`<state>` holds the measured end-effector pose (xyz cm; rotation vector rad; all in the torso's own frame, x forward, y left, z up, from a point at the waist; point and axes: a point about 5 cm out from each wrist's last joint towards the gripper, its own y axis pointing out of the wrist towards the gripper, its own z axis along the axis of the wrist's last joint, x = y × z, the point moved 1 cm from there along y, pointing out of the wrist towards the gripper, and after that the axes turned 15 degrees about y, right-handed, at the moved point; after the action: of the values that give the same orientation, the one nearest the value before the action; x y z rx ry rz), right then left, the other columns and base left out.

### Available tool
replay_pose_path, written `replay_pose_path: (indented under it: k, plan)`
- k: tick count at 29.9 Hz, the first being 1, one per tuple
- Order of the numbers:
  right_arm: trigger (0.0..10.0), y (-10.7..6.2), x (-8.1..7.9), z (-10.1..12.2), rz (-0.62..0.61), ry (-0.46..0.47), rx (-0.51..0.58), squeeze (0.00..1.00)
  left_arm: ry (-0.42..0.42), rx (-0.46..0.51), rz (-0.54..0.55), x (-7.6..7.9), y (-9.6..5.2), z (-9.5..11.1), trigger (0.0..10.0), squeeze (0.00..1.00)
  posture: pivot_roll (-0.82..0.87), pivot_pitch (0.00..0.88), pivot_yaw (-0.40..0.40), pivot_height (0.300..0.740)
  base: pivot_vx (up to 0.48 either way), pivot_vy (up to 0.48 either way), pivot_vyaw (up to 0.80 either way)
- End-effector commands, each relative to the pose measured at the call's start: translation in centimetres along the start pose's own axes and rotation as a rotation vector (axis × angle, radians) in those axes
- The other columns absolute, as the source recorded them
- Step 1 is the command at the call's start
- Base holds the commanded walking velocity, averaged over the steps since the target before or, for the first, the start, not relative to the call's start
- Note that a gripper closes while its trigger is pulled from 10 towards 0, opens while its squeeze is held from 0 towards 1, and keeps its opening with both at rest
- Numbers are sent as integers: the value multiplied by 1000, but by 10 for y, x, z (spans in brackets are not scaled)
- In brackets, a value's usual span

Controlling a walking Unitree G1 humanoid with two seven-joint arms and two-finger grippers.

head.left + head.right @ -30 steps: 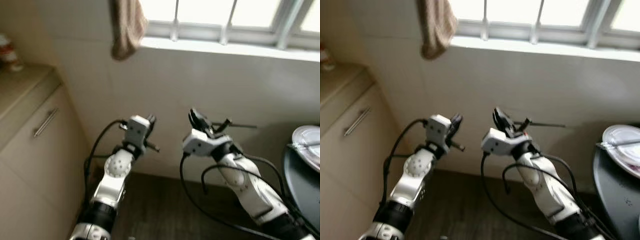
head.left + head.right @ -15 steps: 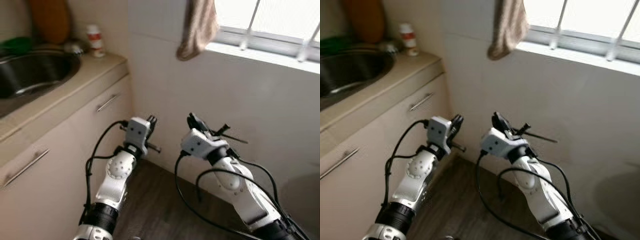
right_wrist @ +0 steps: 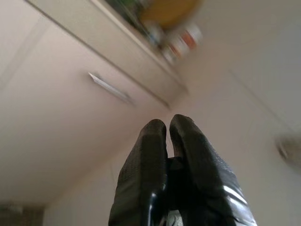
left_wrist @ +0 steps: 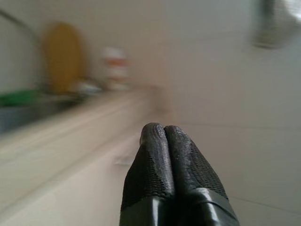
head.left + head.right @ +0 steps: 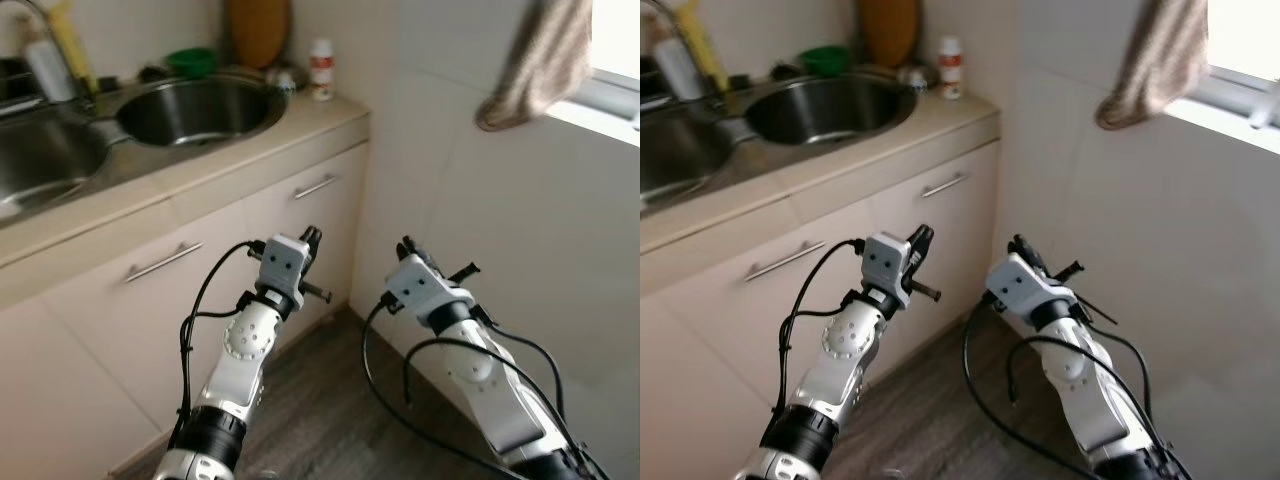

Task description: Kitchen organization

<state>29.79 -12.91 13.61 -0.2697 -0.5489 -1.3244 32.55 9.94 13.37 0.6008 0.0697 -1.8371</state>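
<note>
A beige kitchen counter (image 5: 300, 125) runs along the left, with a round steel sink basin (image 5: 200, 105) set in it and a second basin (image 5: 40, 165) beside that. Behind the sink stand a green bowl (image 5: 192, 62), an orange board (image 5: 258, 30) and a small white bottle with a red band (image 5: 321, 68). My left gripper (image 5: 312, 235) is held up in front of the cabinet doors, shut and empty. My right gripper (image 5: 405, 243) is raised beside it near the white wall, closed on a thin dark rod. In the wrist views the left fingertips are pressed together and the right fingertips are slightly apart.
Cabinet fronts under the counter carry bar handles (image 5: 315, 186) (image 5: 163, 261). A brown towel (image 5: 535, 60) hangs from the window sill at the upper right. A tap and a yellow bottle (image 5: 68, 45) stand at the far left. Dark wood floor (image 5: 330, 400) lies below my arms.
The camera has swung left: the counter and sinks have come into view, the window and towel have slid right, and the round table with the plate has gone. The left arm nearly keeps its pose; the right gripper has lowered a little and turned.
</note>
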Motion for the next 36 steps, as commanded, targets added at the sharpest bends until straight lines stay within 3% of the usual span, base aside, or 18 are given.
replay_pose_path:
  k: [1, 2, 3, 7, 12, 16, 19, 25, 29, 36]
  plan:
    - [10000, 1, 1, 11, -14, -128, 83, 0, 21, 33, 46, -9, 1, 5, 10000, 0, 86, 0, -39, 740, 0, 0, 794]
    - [10000, 1, 1, 11, -14, -128, 83, 0, 21, 33, 46, -9, 1, 5, 10000, 0, 86, 0, -39, 740, 0, 0, 794]
    - [10000, 0, 2, 20, -30, -225, 159, 0, 36, 61, 61, -12, 2, 10, 10000, 0, 86, 0, -39, 740, 0, 0, 794]
    - [10000, 1, 2, 33, -37, -161, 230, 0, 48, 89, 62, -11, 3, 15, 10000, 0, 85, 0, -37, 740, 322, 0, 795]
    - [10000, 4, 6, 40, -63, -115, 253, 0, 59, 105, 74, -13, 4, 17, 10000, 0, 87, 0, -37, 740, 394, 0, 0]
    - [10000, 7, 12, 46, -102, -161, 302, 0, 80, 135, 89, -15, 5, 22, 10000, 0, 89, 0, -39, 740, 412, 0, 0]
    - [10000, 11, 22, 64, -162, -251, 408, 0, 103, 165, 110, -18, 7, 28, 10000, 0, 93, 0, -39, 740, 409, 0, 0]
    - [10000, 19, 29, 90, -179, -264, 518, 0, 115, 191, 116, -20, 9, 33, 10000, 0, 93, 0, -39, 740, 409, 0, 133]
    - [10000, 21, 24, 91, -163, -305, 527, 0, 116, 190, 118, -19, 9, 33, 10000, 0, 92, 0, -42, 740, 407, 0, 800]
    - [10000, 22, 21, 91, -146, -271, 532, 0, 119, 189, 122, -18, 9, 32, 10000, 0, 94, 0, -45, 740, 408, 0, 800]
